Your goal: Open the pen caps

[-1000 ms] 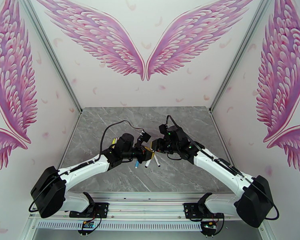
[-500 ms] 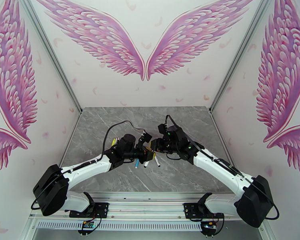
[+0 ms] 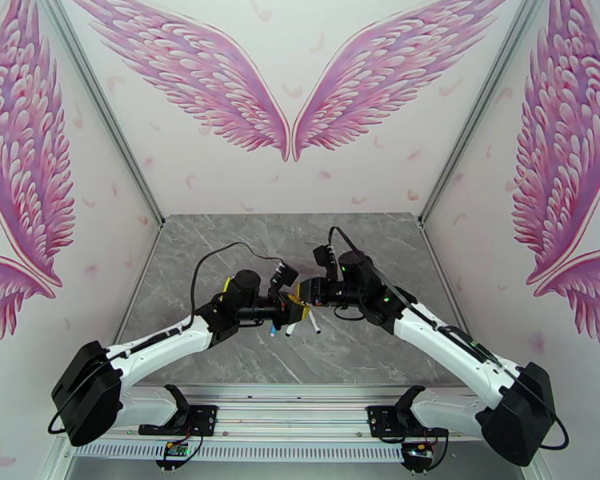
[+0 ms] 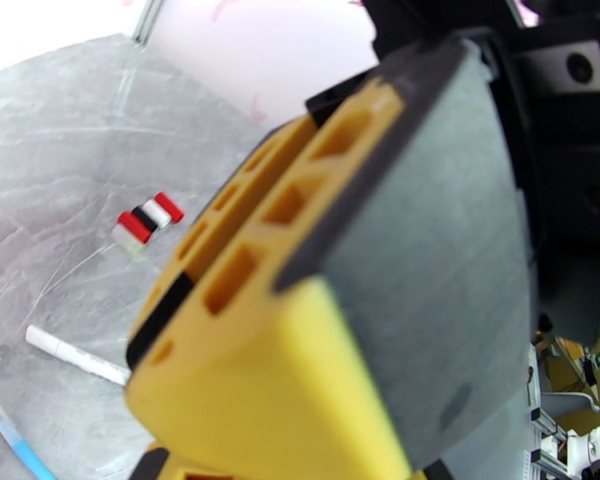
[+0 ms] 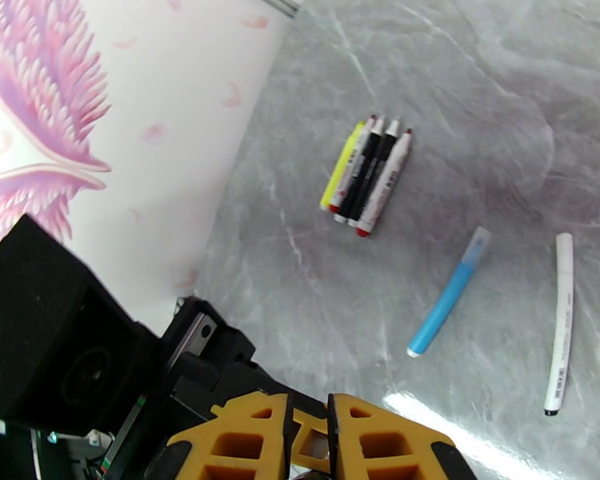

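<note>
Four pens (image 5: 368,171) lie bunched at the left, the yellow one outermost. The left pincer (image 3: 290,311) is closed, tip to tip with the closed right pincer (image 5: 309,432), above one blue pen (image 5: 448,296) and one white pen (image 5: 559,322). Loose pen caps (image 4: 148,220), red, black and white, cluster on the grey marbled desk (image 3: 364,354). The walls (image 3: 220,74) are painted with pink wings.

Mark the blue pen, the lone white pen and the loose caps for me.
blue pen (image 5: 448,294): right wrist view, middle of barrel.
white pen (image 5: 560,322): right wrist view, middle of barrel.
loose caps (image 4: 147,220): left wrist view, middle of the cluster.
</note>
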`<act>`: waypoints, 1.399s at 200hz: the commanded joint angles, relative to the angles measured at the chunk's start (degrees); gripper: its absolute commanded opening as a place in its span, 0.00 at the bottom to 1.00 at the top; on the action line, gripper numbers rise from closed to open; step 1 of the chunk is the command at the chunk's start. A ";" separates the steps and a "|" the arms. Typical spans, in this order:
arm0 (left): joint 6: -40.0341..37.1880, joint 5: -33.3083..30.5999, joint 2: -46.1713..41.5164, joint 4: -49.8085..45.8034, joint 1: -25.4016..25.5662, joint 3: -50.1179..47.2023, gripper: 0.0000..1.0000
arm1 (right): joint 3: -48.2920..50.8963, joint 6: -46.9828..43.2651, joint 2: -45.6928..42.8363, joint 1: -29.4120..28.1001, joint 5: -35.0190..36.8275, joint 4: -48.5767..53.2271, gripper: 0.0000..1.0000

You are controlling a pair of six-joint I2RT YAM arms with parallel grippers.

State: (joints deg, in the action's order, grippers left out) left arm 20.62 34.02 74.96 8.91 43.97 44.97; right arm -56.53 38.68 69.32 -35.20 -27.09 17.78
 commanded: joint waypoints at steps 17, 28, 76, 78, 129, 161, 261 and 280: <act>-3.44 1.58 -2.03 -7.76 0.04 -0.21 0.01 | -1.08 -0.53 -3.22 2.19 1.45 -4.05 0.11; -4.23 -1.52 -1.92 -9.19 0.86 0.18 0.01 | -2.04 0.81 -3.06 2.20 4.76 -1.52 0.11; -6.13 -17.32 -0.72 -12.77 7.10 2.31 0.00 | -4.26 3.80 -3.05 2.25 20.09 7.00 0.11; -6.30 -17.96 -0.65 -13.08 7.45 2.49 0.00 | -4.28 3.82 -3.14 2.22 20.40 7.25 0.10; -7.44 -22.65 1.20 -14.79 12.05 4.25 0.00 | -4.41 5.17 -3.57 2.93 24.02 9.29 0.09; -5.41 -15.44 1.58 -12.33 11.29 3.61 0.00 | -1.82 3.99 -5.36 3.86 21.30 5.05 0.09; 4.31 -11.11 -6.58 -7.10 0.16 -2.34 0.00 | -2.54 -13.81 -3.41 10.41 17.27 21.00 0.15; 4.60 -11.52 -7.89 -8.22 -0.53 -2.52 0.00 | -2.51 -15.40 -1.70 13.66 16.62 22.97 0.16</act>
State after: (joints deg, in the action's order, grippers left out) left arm 23.16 21.76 69.84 0.30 44.10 43.38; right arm -58.48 28.45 65.73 -24.71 -11.31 34.44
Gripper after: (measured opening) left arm 0.184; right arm 0.191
